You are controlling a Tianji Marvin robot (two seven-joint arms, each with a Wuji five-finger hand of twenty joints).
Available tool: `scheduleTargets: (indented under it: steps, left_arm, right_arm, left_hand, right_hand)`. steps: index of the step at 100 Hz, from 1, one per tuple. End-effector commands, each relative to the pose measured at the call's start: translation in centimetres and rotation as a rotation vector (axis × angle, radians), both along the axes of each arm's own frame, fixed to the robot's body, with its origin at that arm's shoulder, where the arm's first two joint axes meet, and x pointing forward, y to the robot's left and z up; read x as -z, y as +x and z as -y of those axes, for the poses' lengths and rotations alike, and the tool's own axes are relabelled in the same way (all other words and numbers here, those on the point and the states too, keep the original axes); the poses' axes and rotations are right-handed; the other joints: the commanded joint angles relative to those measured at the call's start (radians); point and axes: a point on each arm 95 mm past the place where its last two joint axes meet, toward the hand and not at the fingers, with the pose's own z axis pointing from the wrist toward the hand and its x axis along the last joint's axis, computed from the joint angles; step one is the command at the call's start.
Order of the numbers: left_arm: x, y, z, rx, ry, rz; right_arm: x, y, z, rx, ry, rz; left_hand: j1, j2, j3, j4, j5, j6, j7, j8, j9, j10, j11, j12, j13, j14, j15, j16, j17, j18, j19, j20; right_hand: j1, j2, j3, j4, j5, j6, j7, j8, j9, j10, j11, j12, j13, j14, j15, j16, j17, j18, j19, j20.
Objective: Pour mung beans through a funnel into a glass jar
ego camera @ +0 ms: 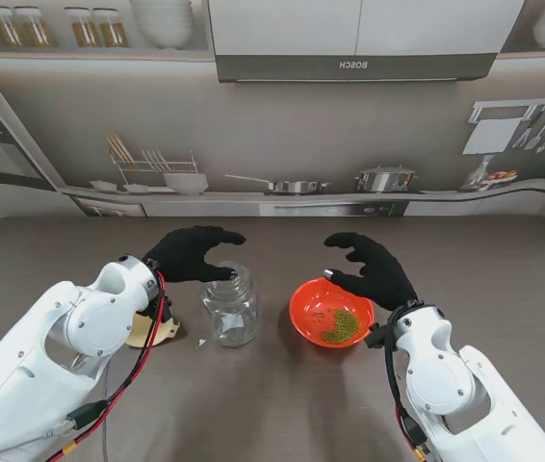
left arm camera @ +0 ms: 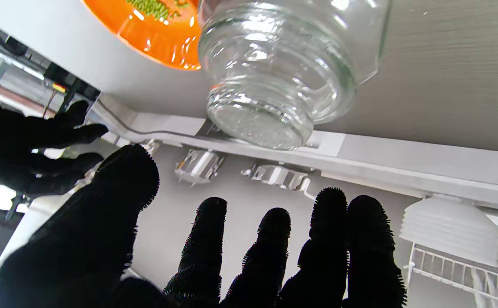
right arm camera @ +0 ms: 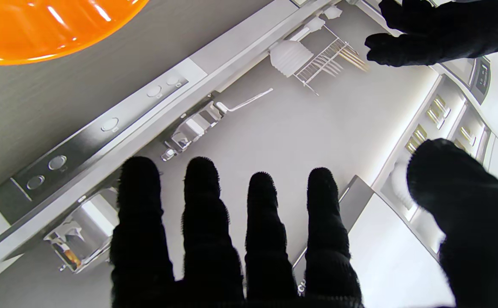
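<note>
A clear glass jar (ego camera: 229,306) stands upright on the table, with a clear glass lid on; the left wrist view shows the jar (left arm camera: 283,72) close up. To its right sits an orange bowl (ego camera: 330,313) holding mung beans (ego camera: 342,325); the bowl (left arm camera: 154,30) also shows behind the jar, and its rim (right arm camera: 48,25) shows in the right wrist view. My left hand (ego camera: 194,253) hovers open just above and left of the jar's mouth. Just beyond the bowl's far right rim, my right hand (ego camera: 374,269) is also open, holding nothing. A pale funnel-like piece (ego camera: 153,330) lies partly hidden under my left arm.
The table's far edge meets a printed kitchen backdrop with a dish rack, pans and utensils. A small white scrap (ego camera: 202,342) lies on the table near the jar. Brown table surface stretches to both sides and toward me.
</note>
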Motion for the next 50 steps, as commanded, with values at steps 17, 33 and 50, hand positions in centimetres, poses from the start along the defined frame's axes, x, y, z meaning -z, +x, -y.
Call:
scheduleTargets:
  steps: [17,33,50]
  left_arm:
    - [0.3,1.1,0.2,0.016,0.087,-0.056]
    - [0.5,1.7,0.5,0.022,0.130,-0.087]
    - [0.8,2.0,0.8,0.029,0.168,-0.120]
  right_arm:
    - [0.1,-0.3,-0.2,-0.012,-0.001,-0.017]
    - [0.1,-0.3,-0.2,-0.014,-0.002,-0.021]
    - [0.1,-0.3,-0.2,-0.017,0.001,-0.025]
  left_hand:
    - [-0.056,-0.031,-0.018,0.011,-0.037,-0.056,0.000,0.010,-0.003,0.025,-0.002,0.016,0.031,0.005,0.117,0.066,0.016,-0.029,0.197,-0.018]
    - [-0.070,-0.029,-0.033,0.013,-0.047,-0.081,0.003,0.016,-0.017,0.054,-0.005,0.017,0.045,0.007,0.168,0.095,0.042,-0.033,0.263,-0.005]
    - [-0.073,-0.027,-0.043,0.013,-0.047,-0.102,0.011,0.026,-0.010,0.064,0.005,0.034,0.071,0.013,0.215,0.122,0.075,-0.034,0.315,0.003]
  right_hand:
    - [-0.020,0.009,-0.010,0.023,-0.005,-0.024,-0.021,0.006,-0.002,-0.010,-0.006,-0.009,-0.002,-0.021,-0.001,-0.014,-0.007,-0.013,-0.019,0.018]
    - [-0.018,0.009,-0.011,0.023,-0.004,-0.026,-0.022,0.006,-0.002,-0.011,-0.006,-0.009,-0.003,-0.021,-0.001,-0.013,-0.008,-0.011,-0.021,0.019]
    - [-0.019,0.010,-0.012,0.023,-0.003,-0.026,-0.023,0.007,-0.003,-0.011,-0.006,-0.009,-0.003,-0.021,-0.002,-0.013,-0.007,-0.012,-0.021,0.020]
